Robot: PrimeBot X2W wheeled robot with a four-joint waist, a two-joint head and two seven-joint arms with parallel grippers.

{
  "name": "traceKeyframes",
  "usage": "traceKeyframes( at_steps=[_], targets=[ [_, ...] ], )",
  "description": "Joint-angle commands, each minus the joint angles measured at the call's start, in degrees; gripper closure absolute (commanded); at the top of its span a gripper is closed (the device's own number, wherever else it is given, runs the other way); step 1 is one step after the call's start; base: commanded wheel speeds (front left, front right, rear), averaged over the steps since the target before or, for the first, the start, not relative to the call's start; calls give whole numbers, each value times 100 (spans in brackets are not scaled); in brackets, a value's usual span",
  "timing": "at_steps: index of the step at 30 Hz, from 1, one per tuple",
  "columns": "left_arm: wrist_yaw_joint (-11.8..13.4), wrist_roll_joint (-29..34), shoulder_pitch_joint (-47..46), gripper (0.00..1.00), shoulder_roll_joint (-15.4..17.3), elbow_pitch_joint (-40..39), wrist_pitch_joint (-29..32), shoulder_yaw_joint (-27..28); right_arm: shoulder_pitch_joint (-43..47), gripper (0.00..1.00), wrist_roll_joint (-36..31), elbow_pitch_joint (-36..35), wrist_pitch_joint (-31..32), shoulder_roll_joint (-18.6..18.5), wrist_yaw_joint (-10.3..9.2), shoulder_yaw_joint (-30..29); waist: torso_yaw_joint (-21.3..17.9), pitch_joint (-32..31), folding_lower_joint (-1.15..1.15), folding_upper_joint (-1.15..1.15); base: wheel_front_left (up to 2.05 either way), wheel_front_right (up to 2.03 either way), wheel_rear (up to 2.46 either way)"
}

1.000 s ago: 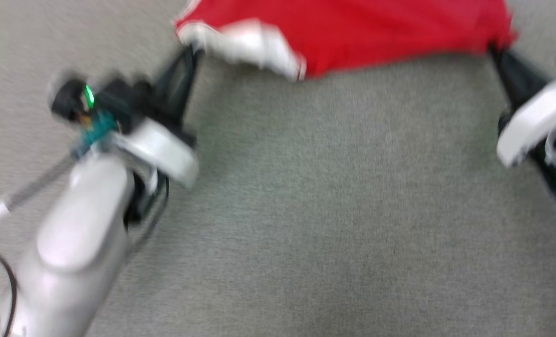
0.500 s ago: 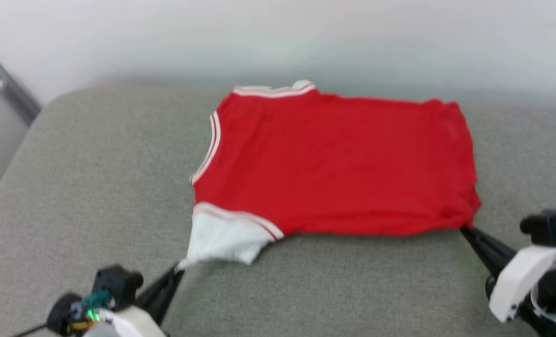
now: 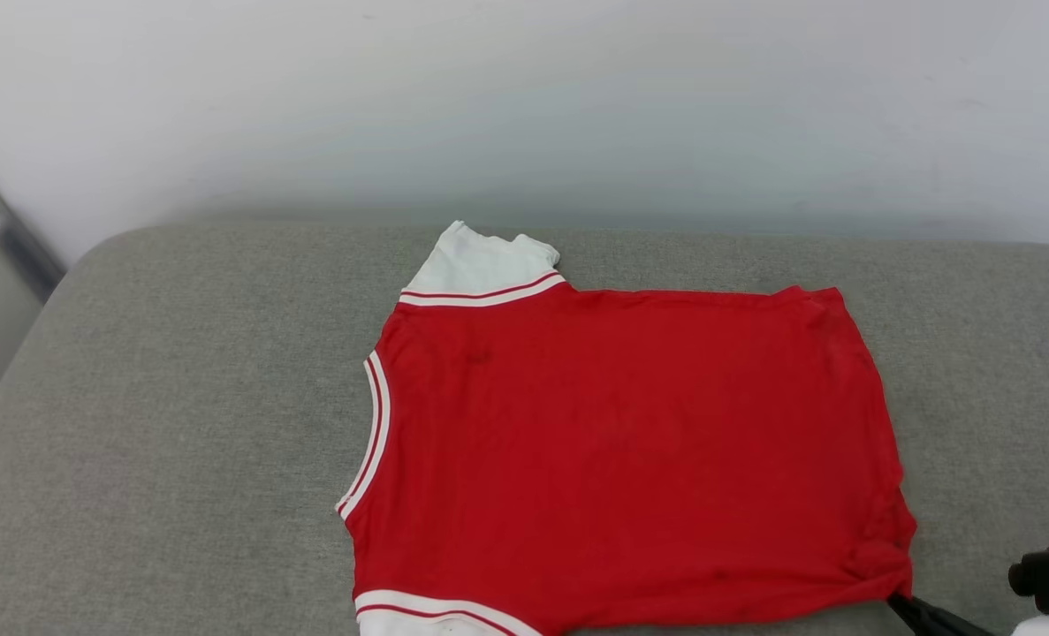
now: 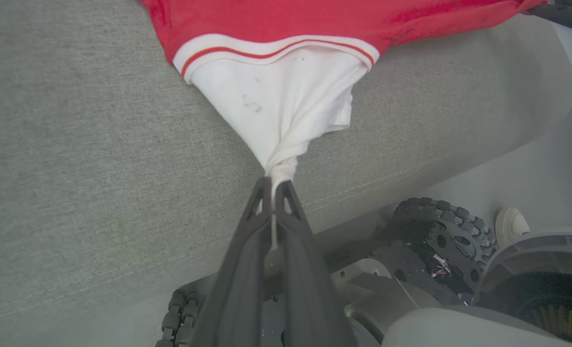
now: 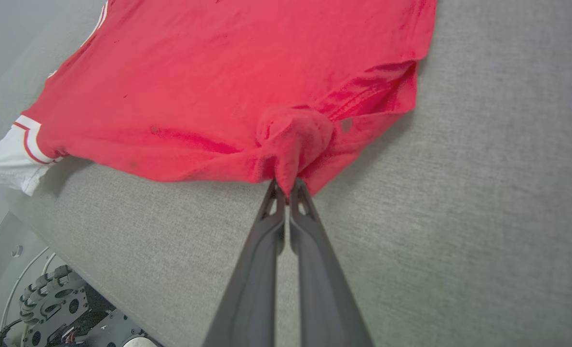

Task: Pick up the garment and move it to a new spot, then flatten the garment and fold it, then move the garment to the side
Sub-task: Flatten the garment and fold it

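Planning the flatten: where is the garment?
The garment lies spread on the grey cushion, centre-right in the head view, near corners pinched by left end effector and right end effector.

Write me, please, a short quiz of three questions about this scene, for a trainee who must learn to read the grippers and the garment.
1. True or false: the left gripper is shut on the white sleeve of the garment.
2. What does the right gripper pinch? A: the striped neckline. B: a bunched red corner. C: nothing.
3. Fill in: the garment lies spread on a ____ cushion.
Key: 1 true; 2 B; 3 grey.
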Motion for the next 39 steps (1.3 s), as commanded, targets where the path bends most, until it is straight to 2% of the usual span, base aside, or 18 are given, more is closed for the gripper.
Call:
traceKeyframes(
  at_steps=[1,9,17,20,29,33,39],
  targets=[
    [28,-58,47,100,57,-75,-4,60,168,100,34,-85,32,-45,-2,-55,-29,0,2,0,0,0,0],
    [-175,91,-184,100,139,-421,-310,218,579,100,18,-512,241,38,-2,-585,-103,76,2,0,0,0,0],
    [-198,150,-933,100,13,-446,-636,682,151,100,-6,-909,727,211,-2,-1053,-178,455,2,0,0,0,0],
    [-287,238,-1320,100,-72,-333,-713,745,-20,100,-72,-847,1011,331,-2,-1222,-184,677,2,0,0,0,0],
    [-590,594,-2672,100,-329,417,-596,647,-751,100,-631,-571,1798,777,-2,-1601,-216,1336,2,0,0,0,0],
    [-713,527,-3197,100,-554,892,-587,641,-1059,100,-831,-475,2040,972,-2,-1684,-246,1554,2,0,0,0,0],
    [-900,622,-3762,100,-721,1768,-653,542,-1433,100,-1099,-312,2325,1172,-2,-1735,-295,1706,2,0,0,0,0]
  ],
)
